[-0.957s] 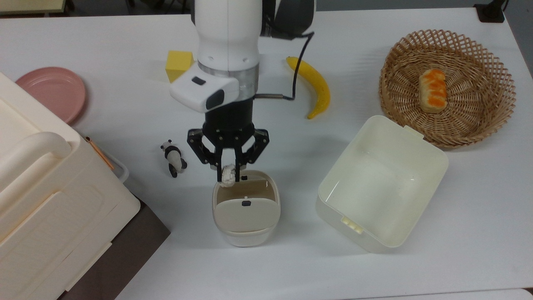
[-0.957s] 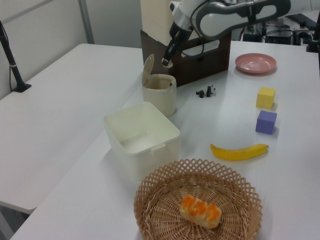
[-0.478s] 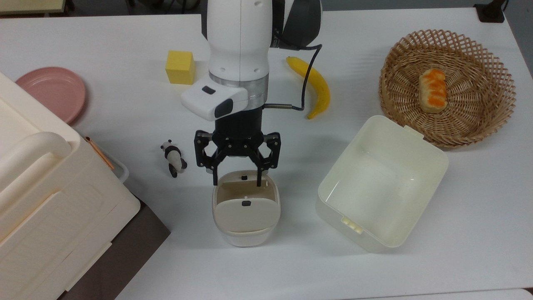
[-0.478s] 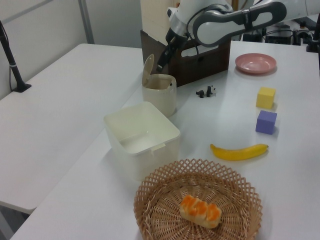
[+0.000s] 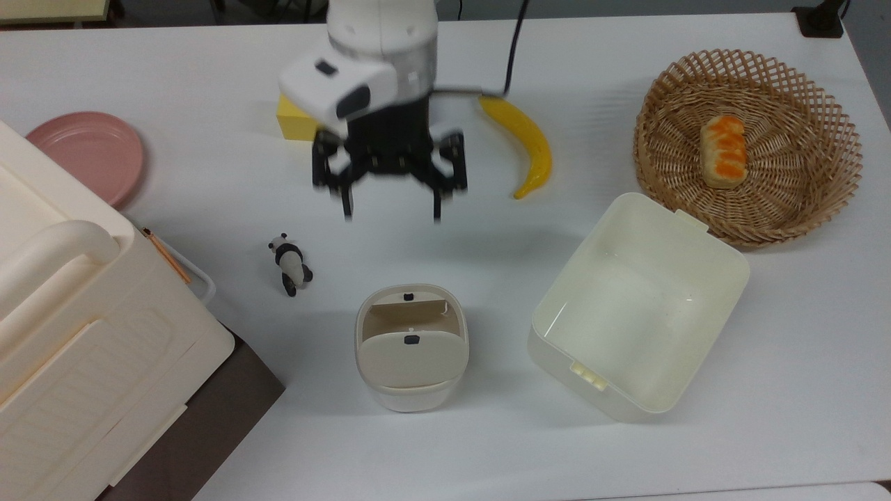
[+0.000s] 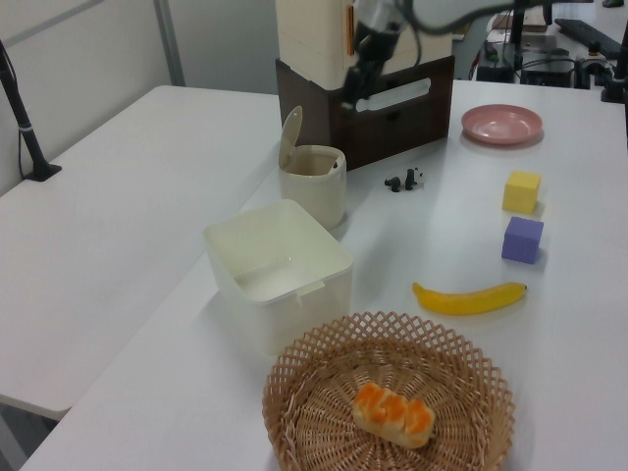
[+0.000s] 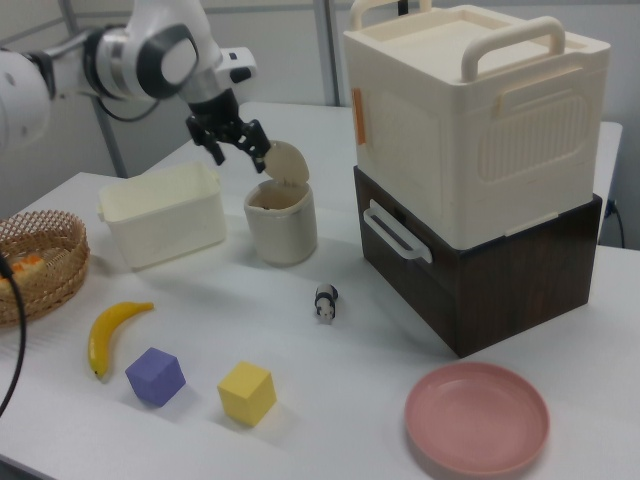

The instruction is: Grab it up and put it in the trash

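With the paper ball no longer between its fingers, the gripper (image 5: 391, 209) has lifted away from the trash (image 5: 411, 348) near the table's front edge, spread empty, so the ball has presumably dropped inside.

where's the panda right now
In the top view the panda lies on the table left of the trash, near the big storage box, below the open gripper.

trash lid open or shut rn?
Open. The trash has its beige swing lid tipped up on edge in the left and right views, and the top view looks into the uncovered half.
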